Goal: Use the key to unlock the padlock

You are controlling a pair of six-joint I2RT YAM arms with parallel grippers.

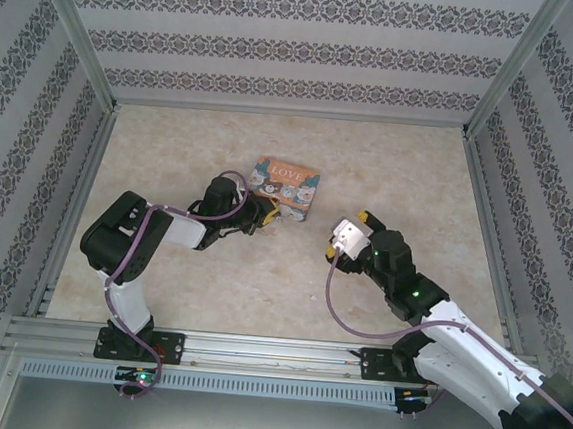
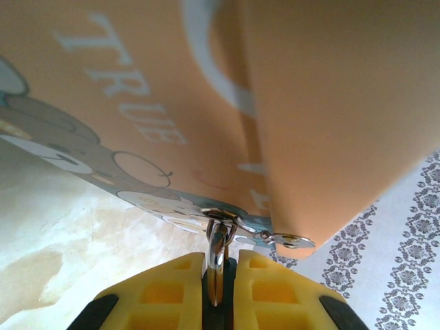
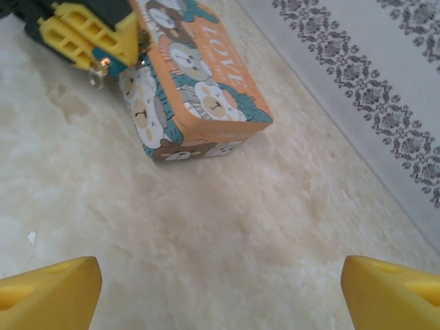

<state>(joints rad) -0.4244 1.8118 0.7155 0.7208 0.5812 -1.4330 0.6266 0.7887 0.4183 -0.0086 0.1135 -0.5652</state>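
Silvery-shackled padlock [image 2: 216,242] sits pinched in the left gripper [image 2: 220,269].

White-and-black arms [image 1: 132,261] carry purple cables [image 1: 334,299] and yellow claw fingers [image 3: 55,289].

Tin [image 1: 286,182]: you'll see orange, with white "LOVE" and "TRUE" lettering and cream and brown cartoon bears on teal patches.
Table [image 1: 390,173]: cream, with faint beige marbling.
Walls [image 1: 301,45]: off-white, crossed by bands of dark grey damask ornament.
Left hand [image 2: 220,265]: your view shows yellow fingers, black further back.
Metal piece [image 2: 217,244] between those fingers: silvery.
Right hand [image 3: 221,278]: yellow fingertips, the same shade.
Left arm [image 1: 128,251]: black and white.
Right arm [image 1: 474,366]: black and white too, with small green lights.
Cables [image 1: 334,299]: purple, if you look along both arms.
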